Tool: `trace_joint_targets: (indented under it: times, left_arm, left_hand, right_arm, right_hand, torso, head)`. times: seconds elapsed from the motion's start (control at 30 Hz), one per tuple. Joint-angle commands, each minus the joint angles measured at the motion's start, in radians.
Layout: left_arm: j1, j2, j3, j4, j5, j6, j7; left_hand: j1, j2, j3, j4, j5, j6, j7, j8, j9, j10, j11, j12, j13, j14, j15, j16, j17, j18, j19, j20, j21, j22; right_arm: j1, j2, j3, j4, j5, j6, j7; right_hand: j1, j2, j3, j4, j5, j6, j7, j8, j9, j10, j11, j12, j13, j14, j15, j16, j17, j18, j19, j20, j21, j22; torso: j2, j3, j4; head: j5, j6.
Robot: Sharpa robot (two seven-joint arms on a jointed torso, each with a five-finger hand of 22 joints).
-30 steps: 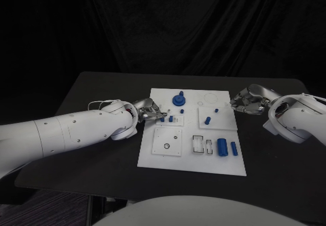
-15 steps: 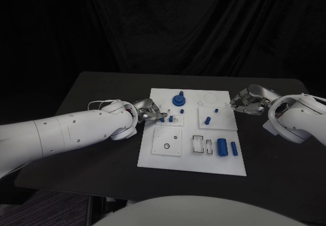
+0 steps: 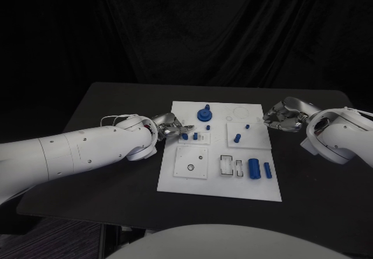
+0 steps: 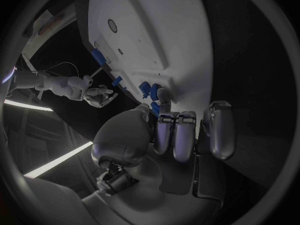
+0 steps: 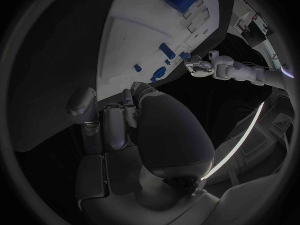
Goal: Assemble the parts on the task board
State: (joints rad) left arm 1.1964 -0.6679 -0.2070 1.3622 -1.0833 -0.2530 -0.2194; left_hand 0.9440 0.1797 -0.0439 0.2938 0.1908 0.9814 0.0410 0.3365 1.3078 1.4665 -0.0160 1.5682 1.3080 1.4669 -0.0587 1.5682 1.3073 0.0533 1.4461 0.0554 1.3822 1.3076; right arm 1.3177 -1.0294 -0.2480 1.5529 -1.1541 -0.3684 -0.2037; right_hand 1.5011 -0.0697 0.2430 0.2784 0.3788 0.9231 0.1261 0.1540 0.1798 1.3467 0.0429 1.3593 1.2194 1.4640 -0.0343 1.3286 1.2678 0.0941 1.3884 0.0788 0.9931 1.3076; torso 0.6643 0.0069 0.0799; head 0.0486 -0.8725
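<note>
The white task board [image 3: 220, 183] is seen flat on the black table [image 3: 101, 178], its near edge toward the robot. On its near part, a raised square plate with a ring-shaped hole [image 3: 191, 162] is seen at left, and a slotted rectangular recess [image 3: 227, 165] beside two blue cylinders [image 3: 253, 167] lying flat at right. Farther back, small blue pegs [image 3: 195, 136] are seen standing on a small plate, with another raised plate [image 3: 239, 133] carrying two blue pieces to its right. At the far edge, a round blue gear-like part [image 3: 204, 114] and a pale ring outline [image 3: 242, 113] are seen.

The left hand [image 3: 171, 128] is held at the board's left edge, its fingertips beside the small blue pegs. In the left wrist view, the fingers [image 4: 181, 132] are shown curled toward the pegs [image 4: 147, 90]; whether a peg is pinched cannot be told. The right hand [image 3: 281, 117] is held off the board's right far corner, fingers curled in; the right wrist view shows nothing grasped in its fingers [image 5: 112, 120].
</note>
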Motion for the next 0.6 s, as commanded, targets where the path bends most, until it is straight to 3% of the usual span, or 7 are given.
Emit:
trace_joint_targets:
  times: [0.03,0.3,0.47,0.5,0.6]
  left_arm:
    - [-0.005,0.001,-0.004,0.002,0.003,0.010,-0.017]
    - [-0.005,0.000,-0.004,0.002,0.003,0.023,-0.026]
    - [-0.005,-0.001,-0.004,0.006,0.003,0.033,-0.027]
    - [-0.005,-0.001,-0.004,0.007,0.003,0.035,-0.027]
    - [-0.005,-0.002,-0.004,0.011,0.003,0.040,-0.025]
  left_hand:
    - [-0.015,0.002,-0.015,0.000,0.007,0.019,-0.004,0.006,0.000,0.104,-0.007,0.003,0.263,0.104,-0.007,0.003,0.263,-0.007,0.008,-0.007,0.010,0.203]
    - [-0.021,0.007,-0.043,-0.001,0.017,0.055,-0.014,0.011,0.002,0.104,-0.015,0.003,0.263,0.104,-0.014,0.003,0.263,-0.008,0.011,-0.012,0.013,0.204]
    - [0.068,-0.017,-0.048,-0.008,0.065,0.062,-0.021,-0.002,0.003,0.104,-0.022,0.003,0.263,0.104,-0.021,0.003,0.263,-0.008,0.012,-0.020,0.012,0.203]
    - [0.109,-0.027,-0.041,-0.017,0.088,0.061,-0.023,-0.007,0.004,0.104,-0.024,0.003,0.263,0.104,-0.023,0.003,0.263,-0.008,0.012,-0.021,0.012,0.203]
    - [0.148,-0.040,-0.036,-0.013,0.090,0.061,-0.024,-0.013,0.004,0.104,-0.025,0.003,0.263,0.104,-0.024,0.003,0.263,-0.007,0.010,-0.023,0.009,0.202]
  right_arm:
    - [-0.003,0.000,0.001,0.000,-0.001,0.008,-0.014]
    - [-0.004,0.000,0.001,-0.001,-0.001,0.009,-0.014]
    - [-0.005,0.000,0.001,-0.001,-0.001,0.009,-0.013]
    - [-0.005,0.000,0.001,-0.001,-0.001,0.009,-0.013]
    - [-0.005,0.000,0.001,-0.001,-0.001,0.009,-0.012]
  right_hand:
    - [-0.007,0.000,0.009,0.000,0.005,-0.003,0.005,-0.004,-0.001,-0.007,0.002,-0.007,-0.003,0.007,0.007,-0.005,-0.003,0.018,-0.010,0.000,-0.009,0.107]
    - [-0.007,0.000,0.009,0.000,0.005,-0.003,0.005,-0.004,-0.001,-0.007,0.002,-0.007,-0.003,0.007,0.007,-0.005,-0.003,0.018,-0.010,0.000,-0.009,0.107]
    - [-0.007,0.000,0.009,0.000,0.005,-0.003,0.005,-0.004,-0.001,-0.007,0.002,-0.007,-0.003,0.007,0.007,-0.005,-0.003,0.018,-0.010,0.000,-0.009,0.107]
    - [-0.007,0.000,0.009,0.000,0.005,-0.003,0.005,-0.004,-0.001,-0.007,0.002,-0.007,-0.003,0.007,0.007,-0.005,-0.003,0.018,-0.010,0.000,-0.009,0.107]
    - [-0.007,0.000,0.009,0.000,0.005,-0.003,0.005,-0.004,-0.001,-0.007,0.002,-0.007,-0.003,0.007,0.007,-0.005,-0.003,0.018,-0.010,0.000,-0.009,0.107]
  torso:
    - [0.000,0.0003,-0.0009]
    - [0.001,0.0001,0.0004]
    - [0.002,0.0000,0.0013]
    - [0.002,0.0001,0.0013]
    - [0.002,0.0000,0.0010]
  head:
    - [0.002,0.000]
    - [-0.001,0.000]
    - [-0.002,0.000]
    - [-0.002,0.000]
    - [-0.001,0.000]
